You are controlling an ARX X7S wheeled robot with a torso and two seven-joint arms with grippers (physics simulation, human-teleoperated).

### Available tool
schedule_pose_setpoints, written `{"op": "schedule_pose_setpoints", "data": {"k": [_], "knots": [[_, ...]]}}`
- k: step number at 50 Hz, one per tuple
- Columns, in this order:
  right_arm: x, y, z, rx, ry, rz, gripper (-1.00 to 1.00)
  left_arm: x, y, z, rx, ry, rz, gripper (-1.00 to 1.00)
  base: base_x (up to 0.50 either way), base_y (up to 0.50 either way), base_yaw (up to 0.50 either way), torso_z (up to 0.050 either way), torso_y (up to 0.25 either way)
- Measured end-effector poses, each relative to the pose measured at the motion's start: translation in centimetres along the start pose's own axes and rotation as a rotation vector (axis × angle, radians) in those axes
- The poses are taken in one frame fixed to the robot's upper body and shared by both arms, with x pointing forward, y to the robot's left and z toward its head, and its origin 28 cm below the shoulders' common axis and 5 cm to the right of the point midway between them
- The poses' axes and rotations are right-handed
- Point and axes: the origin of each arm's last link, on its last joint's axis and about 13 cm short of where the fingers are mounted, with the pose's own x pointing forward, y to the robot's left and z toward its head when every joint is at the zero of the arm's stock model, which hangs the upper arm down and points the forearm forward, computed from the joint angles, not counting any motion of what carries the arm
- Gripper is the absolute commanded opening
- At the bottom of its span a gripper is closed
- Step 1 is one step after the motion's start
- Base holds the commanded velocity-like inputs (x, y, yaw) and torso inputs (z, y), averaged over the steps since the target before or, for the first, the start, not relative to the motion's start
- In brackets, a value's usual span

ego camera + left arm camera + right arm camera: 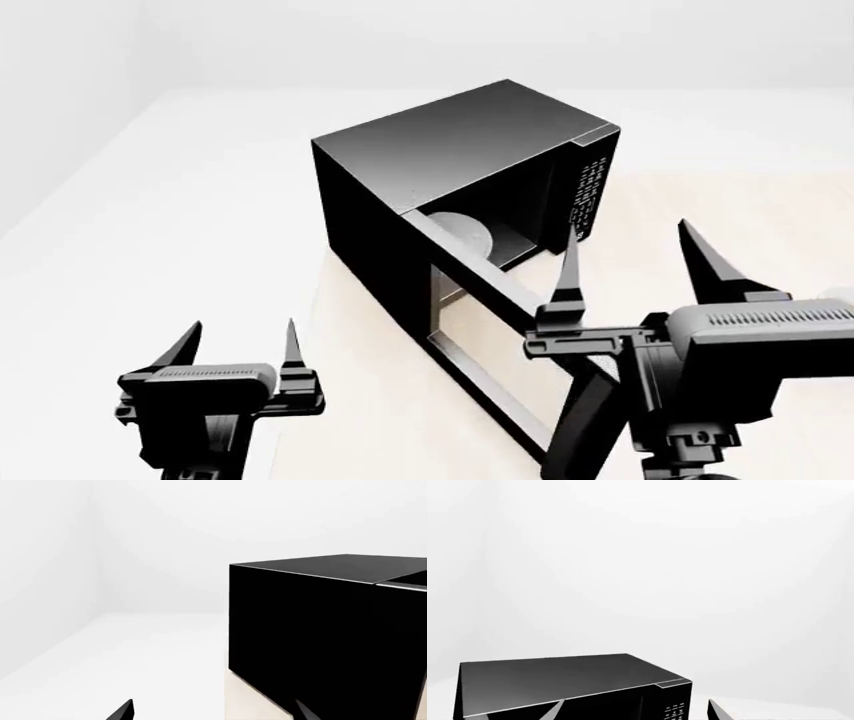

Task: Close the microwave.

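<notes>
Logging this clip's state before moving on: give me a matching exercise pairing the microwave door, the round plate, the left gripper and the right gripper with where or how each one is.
Things:
1. microwave door
2. round plate
3. left gripper
4. right gripper

States:
A. open and empty, just right of the door
B. swung open toward the robot
C. open and empty, left of the microwave, off the table
D. lying inside the cavity

Pairs: 1-B, 2-D, 3-C, 4-A
</notes>
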Motion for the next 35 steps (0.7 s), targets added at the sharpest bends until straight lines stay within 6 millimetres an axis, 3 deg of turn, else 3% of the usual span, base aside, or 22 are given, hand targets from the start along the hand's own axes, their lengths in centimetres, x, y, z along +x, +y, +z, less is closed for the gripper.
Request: {"op": "schedule_pose_setpoints", "data": {"k": [4, 14, 31, 35], "knots": [[0.03, -0.02, 0.09, -0.005, 0.0, -0.002, 1.0, -0.01, -0.01, 0.0, 0.0, 0.0, 0.0, 1.0, 0.0, 0.04, 0.0, 0.0, 0.0], [0.05, 0.02, 0.3, -0.027, -0.007, 0.004, 1.0, -0.03, -0.05, -0.02, -0.002, 0.002, -0.001, 1.0, 0.0, 0.5, 0.0, 0.0, 0.0], [0.07, -0.01, 0.43, -0.024, -0.006, -0.01, 1.0, -0.08, -0.02, -0.11, -0.001, 0.004, 0.0, 1.0, 0.0, 0.0, 0.0, 0.0, 0.0], [0.04, -0.01, 0.49, -0.022, -0.015, -0.004, 1.0, -0.09, -0.03, -0.14, -0.001, 0.005, 0.0, 1.0, 0.4, 0.0, 0.0, 0.0, 0.0]]}}
